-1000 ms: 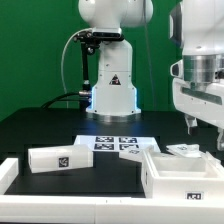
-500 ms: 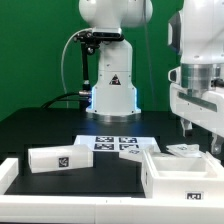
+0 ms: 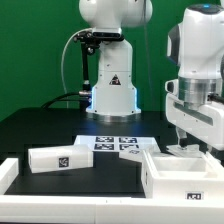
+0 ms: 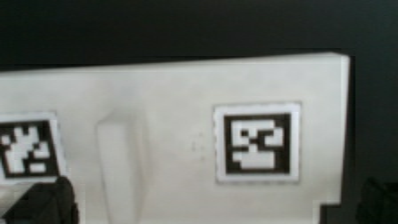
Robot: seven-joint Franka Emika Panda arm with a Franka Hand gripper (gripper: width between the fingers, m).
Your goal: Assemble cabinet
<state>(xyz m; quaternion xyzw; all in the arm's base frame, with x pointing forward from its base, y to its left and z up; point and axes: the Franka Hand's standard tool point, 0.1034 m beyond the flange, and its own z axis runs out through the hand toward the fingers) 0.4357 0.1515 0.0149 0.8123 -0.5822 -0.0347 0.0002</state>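
Observation:
My gripper (image 3: 192,138) hangs at the exterior view's right, just above a flat white cabinet panel (image 3: 184,150) that lies behind the open white cabinet box (image 3: 182,176). In the wrist view the panel (image 4: 169,110) fills most of the frame and carries two black-and-white tags, one of them (image 4: 258,143) near the middle. My gripper (image 4: 214,205) is open, with the dark fingertips (image 4: 50,200) far apart over the panel and nothing between them. A smaller white cabinet piece (image 3: 62,157) with a tag lies at the exterior view's left. No knob shows.
The marker board (image 3: 117,145) lies flat in the middle of the black table. The robot base (image 3: 111,85) with a warning triangle stands behind it. A white rail (image 3: 12,175) runs along the front left corner.
My arm has moved toward the exterior view's left and a little lower, so that it is now over the flat panel behind the box. The parts have not moved.

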